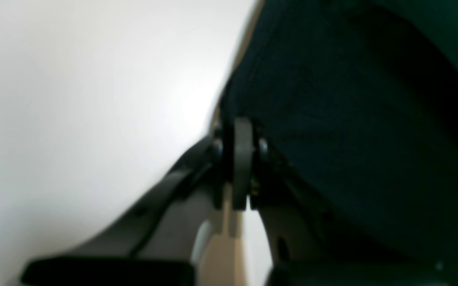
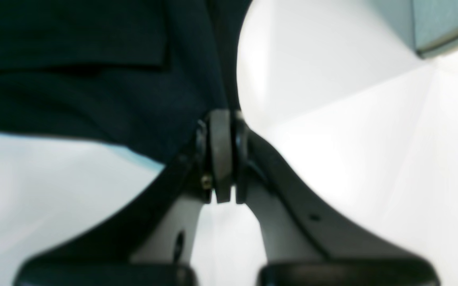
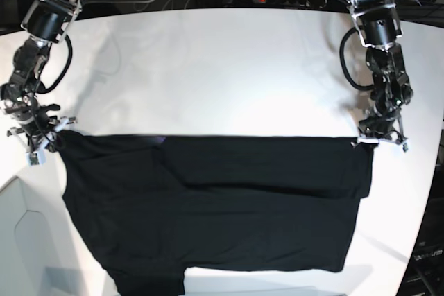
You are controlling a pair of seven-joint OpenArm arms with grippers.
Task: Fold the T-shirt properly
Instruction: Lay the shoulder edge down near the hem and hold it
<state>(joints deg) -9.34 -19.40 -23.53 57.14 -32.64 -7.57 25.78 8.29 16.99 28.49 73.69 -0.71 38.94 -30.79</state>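
While pinched taut, one T-shirt (image 3: 229, 199).

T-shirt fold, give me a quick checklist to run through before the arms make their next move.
1. Left end effector shut on the T-shirt: ok, cloth pinched at its tips in the left wrist view.
2. Right end effector shut on the cloth: ok, right wrist view shows the same.
3. Top edge taut between both grips: ok, it runs straight in the base view.
4. Shirt lying flat: not ok, a fold line crosses the middle and the lower left bunches.
5. Whole shirt on the table: cannot tell, the bottom is cut off.
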